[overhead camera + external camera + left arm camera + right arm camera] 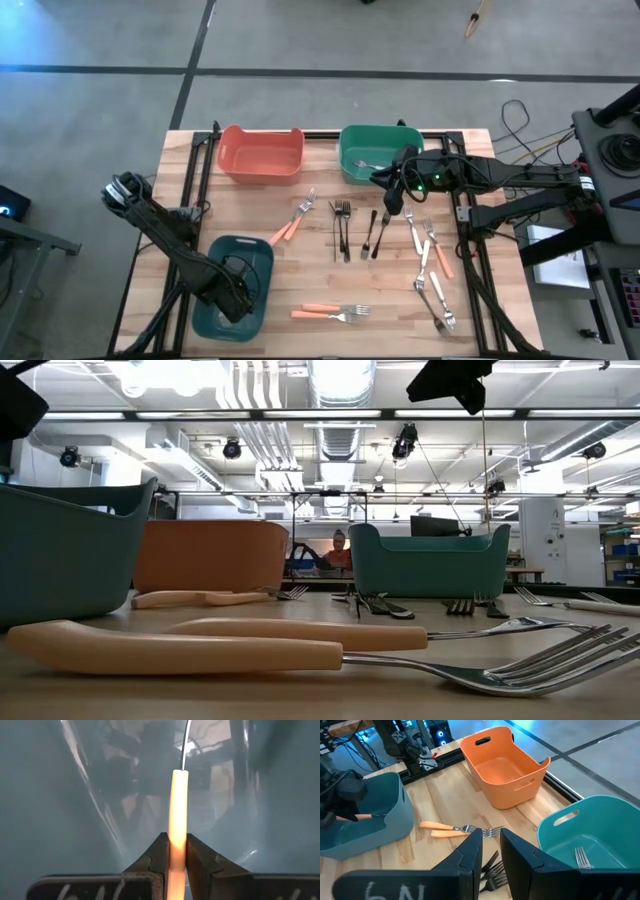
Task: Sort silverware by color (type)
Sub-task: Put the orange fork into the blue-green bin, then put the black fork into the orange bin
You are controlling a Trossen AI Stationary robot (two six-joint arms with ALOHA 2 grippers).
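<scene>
My left gripper (236,296) reaches down into the dark blue bin (205,262) at the table's near left, shut on an orange-handled utensil (178,805). My right gripper (491,839) hovers by the green bin (378,150), a narrow gap between its fingers and nothing in it. On the table lie orange-handled forks (290,228) (330,312), black forks (343,228) and white-handled pieces (434,298). One fork (581,857) lies in the green bin. The orange bin (262,152) stands at the far left. My left gripper pinches the utensil's orange handle (177,851) between its two fingers, which come from above, point down and lie across it. The handle runs out level from the fingers inside the blue bin (370,816). Whether it touches the bin's floor, I cannot tell.
More white and orange-handled pieces (440,255) lie near the table's right edge. In the low view two orange-handled forks (190,650) lie close to the near edge. A person (338,550) sits far behind the table.
</scene>
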